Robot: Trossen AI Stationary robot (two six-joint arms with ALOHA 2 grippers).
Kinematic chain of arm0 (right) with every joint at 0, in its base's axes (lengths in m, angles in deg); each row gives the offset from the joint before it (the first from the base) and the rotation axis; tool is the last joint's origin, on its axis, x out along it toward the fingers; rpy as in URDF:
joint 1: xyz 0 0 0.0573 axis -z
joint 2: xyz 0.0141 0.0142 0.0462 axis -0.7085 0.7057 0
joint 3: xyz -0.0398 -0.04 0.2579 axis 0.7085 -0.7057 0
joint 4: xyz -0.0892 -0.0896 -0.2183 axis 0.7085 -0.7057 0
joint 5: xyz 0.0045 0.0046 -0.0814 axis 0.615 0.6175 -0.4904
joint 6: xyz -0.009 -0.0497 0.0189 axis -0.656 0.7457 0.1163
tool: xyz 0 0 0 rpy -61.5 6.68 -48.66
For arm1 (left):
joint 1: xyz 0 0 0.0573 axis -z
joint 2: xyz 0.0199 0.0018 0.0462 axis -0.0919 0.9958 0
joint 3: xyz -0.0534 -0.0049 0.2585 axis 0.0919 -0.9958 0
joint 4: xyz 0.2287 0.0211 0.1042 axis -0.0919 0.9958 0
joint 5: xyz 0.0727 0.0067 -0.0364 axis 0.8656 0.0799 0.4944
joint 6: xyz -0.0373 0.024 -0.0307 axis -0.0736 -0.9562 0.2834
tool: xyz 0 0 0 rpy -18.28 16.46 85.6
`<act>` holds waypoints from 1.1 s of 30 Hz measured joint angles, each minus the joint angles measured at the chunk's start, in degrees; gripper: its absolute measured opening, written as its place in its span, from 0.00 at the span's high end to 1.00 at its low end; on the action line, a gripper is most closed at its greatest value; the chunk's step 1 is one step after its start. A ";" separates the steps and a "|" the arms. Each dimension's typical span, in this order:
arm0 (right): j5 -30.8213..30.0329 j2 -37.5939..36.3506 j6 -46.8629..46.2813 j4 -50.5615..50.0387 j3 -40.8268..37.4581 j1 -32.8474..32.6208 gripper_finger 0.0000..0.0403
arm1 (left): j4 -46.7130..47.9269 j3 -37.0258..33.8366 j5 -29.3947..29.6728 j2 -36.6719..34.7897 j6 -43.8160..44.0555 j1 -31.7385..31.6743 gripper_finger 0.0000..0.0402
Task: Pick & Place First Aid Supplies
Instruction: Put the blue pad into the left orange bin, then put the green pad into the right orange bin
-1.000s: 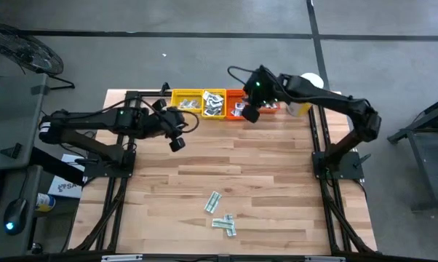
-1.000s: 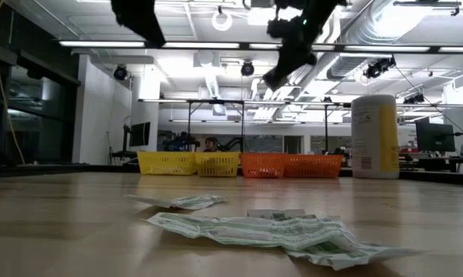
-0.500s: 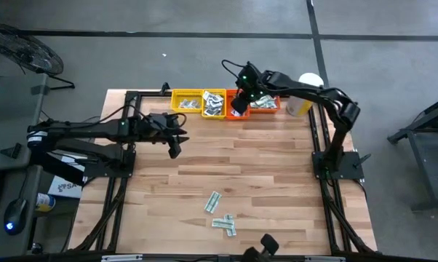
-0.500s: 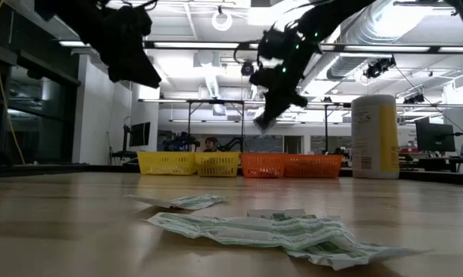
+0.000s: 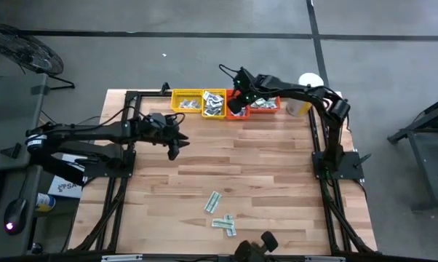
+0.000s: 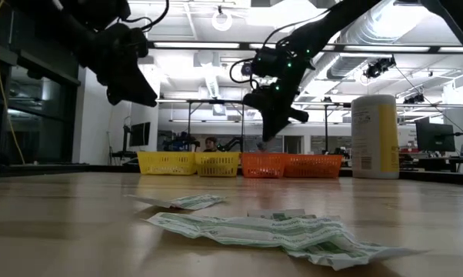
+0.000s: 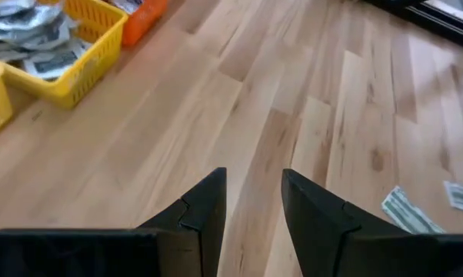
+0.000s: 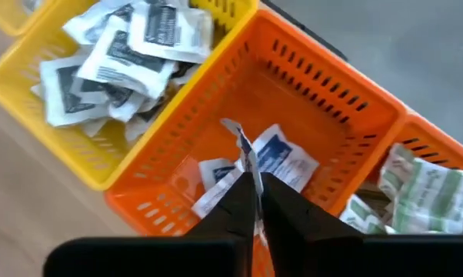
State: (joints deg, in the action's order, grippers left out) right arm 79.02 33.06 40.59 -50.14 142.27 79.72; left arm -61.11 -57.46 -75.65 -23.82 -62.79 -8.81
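**Packet pinched over orange tray, release pending**

White packet with blue print (image 8: 247,158) sits in the right gripper (image 8: 254,188), jaws nearly closed on its edge, thin side up, long axis roughly vertical from the jaws. It hangs directly above the orange tray (image 8: 335,88); similar white-blue squares (image 8: 281,165) lie on that tray's floor just below. Judgement: drop only needs the jaws to part, packet falls straight in.

Loose green-and-white strips (image 5: 220,215) lie on the desk (image 5: 277,182) at about 6 o'clock in the high view, well apart from both arms. Crumpled, flat, overlapping; will likely need an edge pinch. Left gripper (image 5: 174,144), at 9 o'clock, is the nearer one; jaws partly open, empty, hovering over bare wood.

Yellow tray (image 5: 214,103) beside the orange one holds white-and-dark packets. White-and-yellow canister (image 5: 304,98) stands at 1 o'clock.
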 joint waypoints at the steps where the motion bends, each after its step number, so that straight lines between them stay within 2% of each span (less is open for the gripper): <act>1: -0.52 0.00 -0.25 -0.04 0.00 0.02 0.95 | 0.02 -0.18 -0.56 0.00 -0.02 -0.26 0.69; 8: 0.08 -0.03 -0.62 0.04 0.00 0.03 0.81 | -0.21 -0.22 -0.77 0.02 -0.62 -0.31 0.69; 14: 4.32 -2.20 -0.50 -0.07 -0.02 -0.35 0.70 | -0.26 -0.22 -1.70 0.02 -0.63 -0.17 0.69; 23: 14.42 -5.97 4.77 -3.55 -0.02 -5.16 0.69 | -0.17 -0.22 -2.46 0.02 1.34 -0.16 0.69; 30: 15.56 -6.16 7.31 -5.22 -0.02 -14.95 0.69 | 0.14 -0.20 -2.62 0.04 5.26 -0.16 0.69; 33: 11.54 -6.16 7.01 -5.18 -0.02 -19.62 0.69 | 0.53 -0.20 -3.71 0.07 5.80 -0.13 0.69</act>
State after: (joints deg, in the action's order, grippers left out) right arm 90.57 26.89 47.60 -55.32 142.24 60.10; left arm -60.57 -57.66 -79.36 -23.76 -56.99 -8.94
